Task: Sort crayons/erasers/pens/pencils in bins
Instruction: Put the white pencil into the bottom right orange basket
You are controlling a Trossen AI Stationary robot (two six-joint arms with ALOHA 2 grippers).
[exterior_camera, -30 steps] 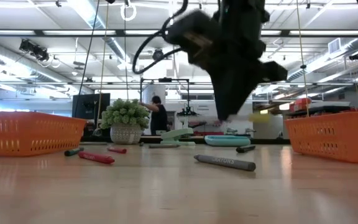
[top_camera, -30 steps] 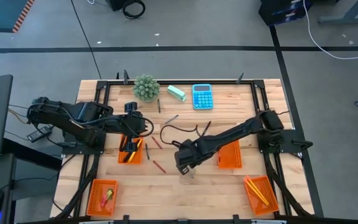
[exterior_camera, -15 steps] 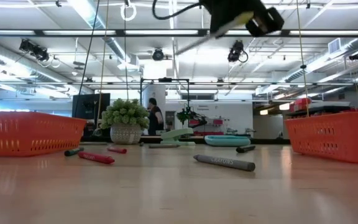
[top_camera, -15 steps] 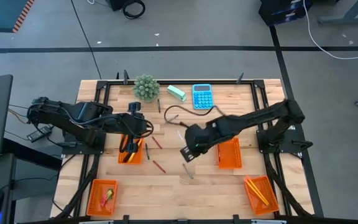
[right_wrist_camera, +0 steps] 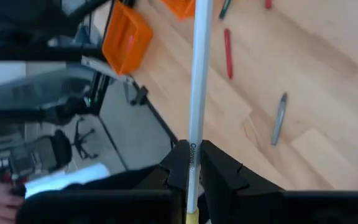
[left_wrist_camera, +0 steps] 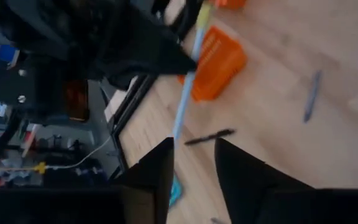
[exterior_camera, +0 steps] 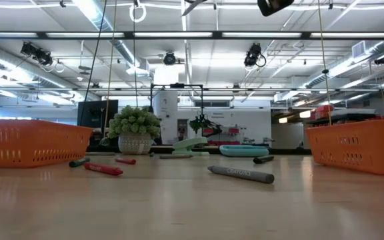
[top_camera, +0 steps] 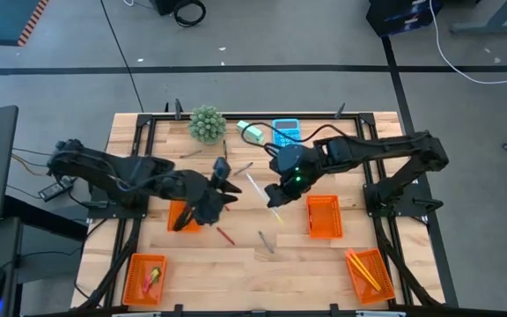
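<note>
- The right gripper [top_camera: 275,198] is clamped on a pale pencil [top_camera: 259,192], carried above mid-surface [top_camera: 236,255].
- The pencil's long axis runs diagonally; the pencil bin [top_camera: 367,275] lies well off at the right arm's near corner.
- The left gripper [top_camera: 229,187] hangs part-open and empty beside it.

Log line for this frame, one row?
right tool: shut on white pencil, lifted mid-table | left tool: empty, by centre-left bin | grey pen: on table
</note>
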